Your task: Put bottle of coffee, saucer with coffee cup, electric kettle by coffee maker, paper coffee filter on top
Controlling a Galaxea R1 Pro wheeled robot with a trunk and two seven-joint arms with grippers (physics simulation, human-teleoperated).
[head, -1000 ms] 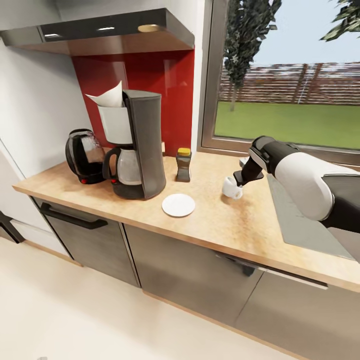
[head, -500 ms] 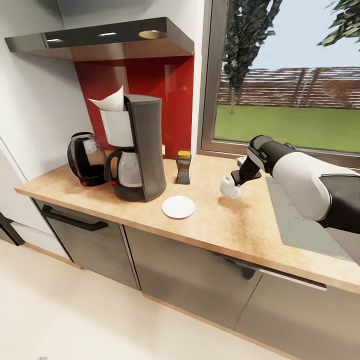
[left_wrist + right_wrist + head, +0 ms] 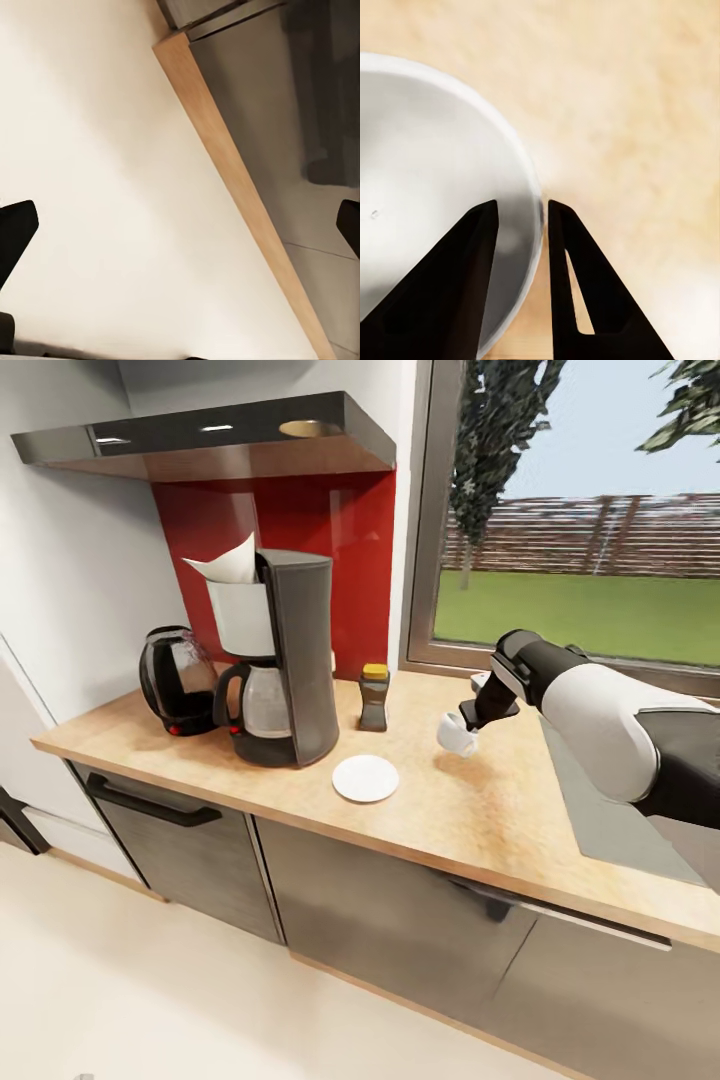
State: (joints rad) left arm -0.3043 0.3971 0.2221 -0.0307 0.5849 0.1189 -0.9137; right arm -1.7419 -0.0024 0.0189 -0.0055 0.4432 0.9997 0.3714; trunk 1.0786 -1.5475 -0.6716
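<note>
Over the kitchen countertop [image 3: 470,810], head view: the right gripper [image 3: 466,722] carries the coffee cup [image 3: 455,734], well apart from the saucer [image 3: 365,778] by the coffee maker [image 3: 290,660]. Right wrist view: jaws clamp the cup's rim. Left wrist view: left gripper's [image 3: 180,225] fingers [image 3: 15,232] spread wide.

Red backsplash [image 3: 345,550] under dark hood [image 3: 220,435]; window [image 3: 590,550] shows lawn, perhaps a fence.

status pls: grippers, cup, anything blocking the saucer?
Right gripper shut on coffee cup rim, above countertop. Left gripper open. Saucer bare, path clear.
</note>
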